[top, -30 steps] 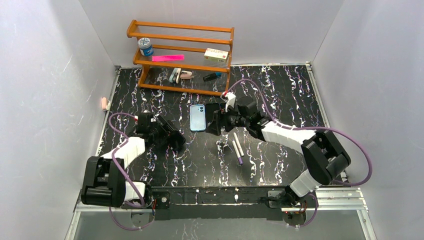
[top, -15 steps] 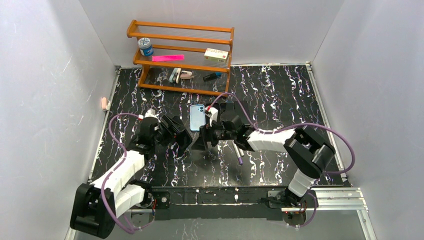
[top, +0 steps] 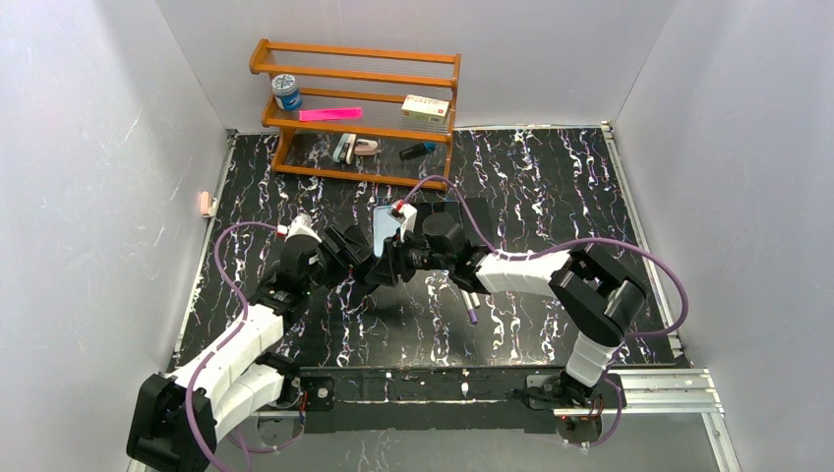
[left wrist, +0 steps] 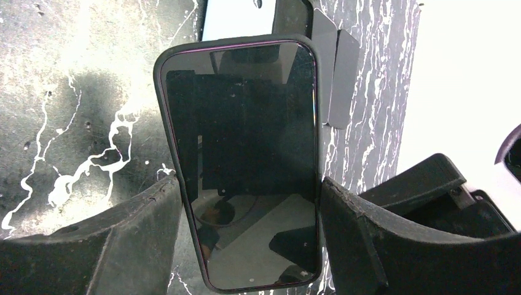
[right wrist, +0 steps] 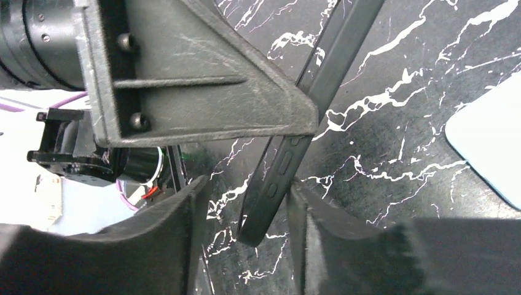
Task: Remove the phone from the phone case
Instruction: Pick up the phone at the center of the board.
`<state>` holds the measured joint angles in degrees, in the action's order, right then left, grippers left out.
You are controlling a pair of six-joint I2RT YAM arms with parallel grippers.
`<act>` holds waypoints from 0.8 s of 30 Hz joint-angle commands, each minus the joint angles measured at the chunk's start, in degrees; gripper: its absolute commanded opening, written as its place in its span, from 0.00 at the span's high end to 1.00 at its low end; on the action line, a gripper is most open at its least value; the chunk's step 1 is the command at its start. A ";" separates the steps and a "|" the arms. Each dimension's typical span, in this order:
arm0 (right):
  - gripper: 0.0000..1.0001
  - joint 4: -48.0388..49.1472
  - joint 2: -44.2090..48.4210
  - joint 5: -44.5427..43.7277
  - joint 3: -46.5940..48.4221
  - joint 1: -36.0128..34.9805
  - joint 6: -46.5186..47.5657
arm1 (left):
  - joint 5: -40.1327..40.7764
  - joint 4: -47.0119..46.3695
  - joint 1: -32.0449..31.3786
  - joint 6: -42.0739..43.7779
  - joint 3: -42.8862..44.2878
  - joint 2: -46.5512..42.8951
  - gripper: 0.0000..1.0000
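Observation:
A phone (left wrist: 246, 110) with a dark screen sits in a black phone case (left wrist: 161, 80). My left gripper (left wrist: 250, 187) is shut on its two long sides, holding it above the table. In the top view both grippers meet at mid-table, the left gripper (top: 366, 267) facing the right gripper (top: 390, 265). In the right wrist view the case's buttoned edge (right wrist: 279, 172) pokes between the fingers of my right gripper (right wrist: 247, 184). The right-hand finger touches the case and a gap remains on the other side, so this gripper is open. A finger of the left gripper (right wrist: 196, 80) clamps the case above.
A light blue phone (top: 385, 222) lies on the table just behind the grippers, partly covered by the right arm. Two pens (top: 467, 290) lie to the right. A wooden shelf (top: 354, 108) with small items stands at the back.
The left arm has swung right and forward with the cased phone. The right gripper has moved left to meet it and narrowed its jaws round the case's end.

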<state>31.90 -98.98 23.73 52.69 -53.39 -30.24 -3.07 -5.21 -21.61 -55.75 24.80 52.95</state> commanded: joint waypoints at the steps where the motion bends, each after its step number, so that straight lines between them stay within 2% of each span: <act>1: 0.54 4.32 -0.57 -1.22 1.17 -0.40 -0.47 | 1.53 -3.94 -0.88 0.28 1.00 -2.84 0.99; 5: 0.83 4.81 0.13 -1.57 0.38 -0.27 -0.86 | 1.17 -4.02 -0.94 2.09 1.13 -4.00 0.90; 7: 0.95 5.11 0.71 -1.56 -0.19 -0.11 -1.07 | 0.95 -4.10 -0.90 3.19 1.05 -4.48 0.81; 8: 0.99 5.43 1.23 -1.50 -0.62 0.15 -1.24 | 1.02 -4.10 -0.92 3.59 0.97 -4.78 0.71; 11: 0.99 7.04 2.92 -0.15 -2.23 1.73 -2.74 | 1.58 -4.06 -0.94 4.25 0.67 -6.50 0.44; 15: 0.99 11.10 5.57 3.25 -5.58 5.28 -6.15 | 3.77 -3.75 -0.92 5.97 0.54 -9.68 0.21; 19: 0.99 14.59 8.01 6.64 -8.47 9.10 -9.46 | 4.80 -3.86 -0.87 9.51 1.04 -12.42 0.09; 24: 0.99 24.48 9.95 13.11 -12.46 15.22 -17.49 | 0.74 -7.94 -0.89 11.63 0.87 -13.70 0.07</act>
<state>41.30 -93.08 29.71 41.54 -41.82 -40.29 -0.36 -9.06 -22.57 -47.57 24.73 40.05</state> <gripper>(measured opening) 0.186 0.922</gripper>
